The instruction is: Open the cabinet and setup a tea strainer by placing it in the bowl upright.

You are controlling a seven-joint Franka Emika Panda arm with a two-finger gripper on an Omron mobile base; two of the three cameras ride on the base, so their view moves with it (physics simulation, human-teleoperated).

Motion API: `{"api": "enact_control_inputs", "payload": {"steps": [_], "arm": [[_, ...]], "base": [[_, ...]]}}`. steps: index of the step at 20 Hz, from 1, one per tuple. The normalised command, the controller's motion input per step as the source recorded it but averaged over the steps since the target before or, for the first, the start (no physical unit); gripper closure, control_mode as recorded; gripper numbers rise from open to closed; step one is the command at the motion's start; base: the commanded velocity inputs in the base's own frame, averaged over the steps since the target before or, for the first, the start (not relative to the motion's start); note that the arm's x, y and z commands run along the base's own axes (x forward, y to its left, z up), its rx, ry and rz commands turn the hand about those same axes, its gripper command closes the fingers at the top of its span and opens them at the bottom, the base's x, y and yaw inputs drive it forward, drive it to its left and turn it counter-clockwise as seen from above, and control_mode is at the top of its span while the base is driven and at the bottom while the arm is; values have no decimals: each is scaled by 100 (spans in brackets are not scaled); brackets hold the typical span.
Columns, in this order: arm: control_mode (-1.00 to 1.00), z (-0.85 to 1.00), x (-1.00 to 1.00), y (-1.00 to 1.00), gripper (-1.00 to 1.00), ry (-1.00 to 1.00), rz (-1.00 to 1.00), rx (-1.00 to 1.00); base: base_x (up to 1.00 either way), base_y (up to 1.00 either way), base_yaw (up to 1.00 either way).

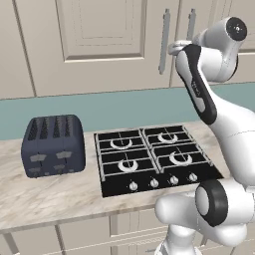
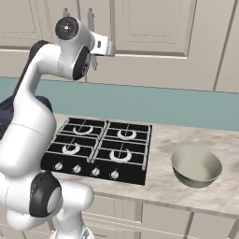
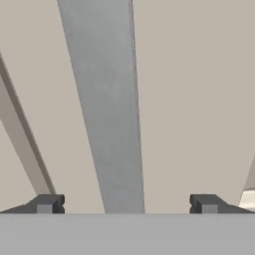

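While the cabinet (image 1: 99, 30) doors are shut on the far wall, the fingers (image 3: 50, 203) stand spread wide, released, with a silver bar handle (image 3: 107, 109) running between them, gripping nothing. Below, on the marble desk (image 1: 50, 194), a dark blue toaster (image 1: 53, 144) sits at the left, a black four-burner hob (image 1: 149, 159) in the middle, and the bowl (image 2: 196, 166) at the right near the desk's front edge, with bare marble around it.

Wide-spread gripper (image 3: 127, 204) straddling silver handle (image 3: 107, 104), room either side; closed cabinet (image 3: 194, 99) door directly ahead, seemingly very close.
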Motion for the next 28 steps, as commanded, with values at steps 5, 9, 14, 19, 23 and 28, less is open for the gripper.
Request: {"api": "enact_control_inputs", "payload": {"steps": [5, 9, 14, 19, 23, 28], "arm": [[-100, 0, 10, 0, 100, -7, 0, 0], [-100, 0, 14, 0, 100, -3, 0, 0], [-100, 0, 13, 0, 100, 0, 1, 0], [-100, 0, 0, 0, 100, 0, 0, 0], [-100, 0, -8, -9, 100, 0, 0, 0], [-100, 0, -66, -46, 100, -1, 0, 0]], "base": [[0, 0, 0], [0, 0, 0], [0, 0, 0], [0, 0, 0], [0, 0, 0], [0, 0, 0]]}}
